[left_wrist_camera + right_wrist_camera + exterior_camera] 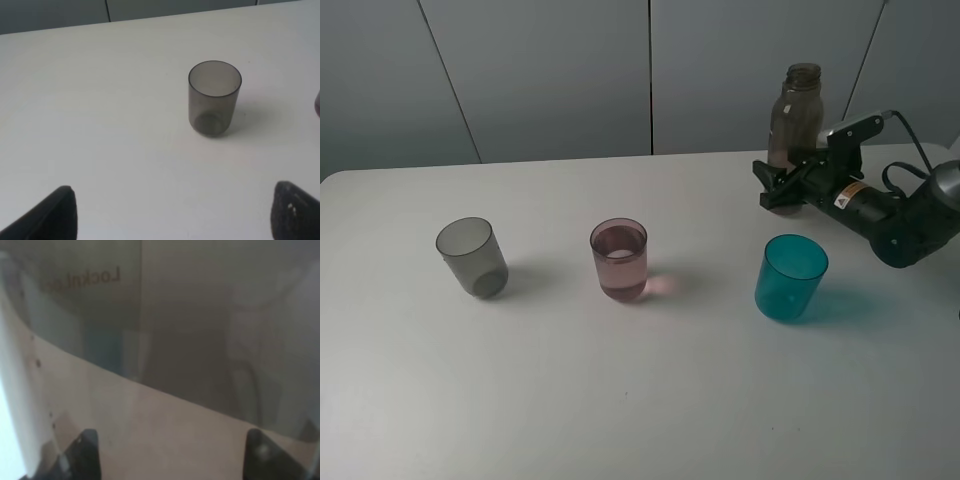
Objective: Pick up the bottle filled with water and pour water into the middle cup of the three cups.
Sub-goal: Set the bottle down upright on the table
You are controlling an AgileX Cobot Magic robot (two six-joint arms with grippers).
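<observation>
Backdrop and work surface

Flat matte white table [620,420] with a rounded far-left corner, filling most of the high view; soft shadows lie on it. Behind its far edge, a pale grey panelled wall [550,70], smooth, divided by thin dark seams, one running vertical near the middle, others slanting to either side.

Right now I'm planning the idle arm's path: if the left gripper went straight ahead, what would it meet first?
Probably the smoky grey cup, upright slightly off its centre line; the left gripper might pass beside it. Depth is unclear.
</observation>
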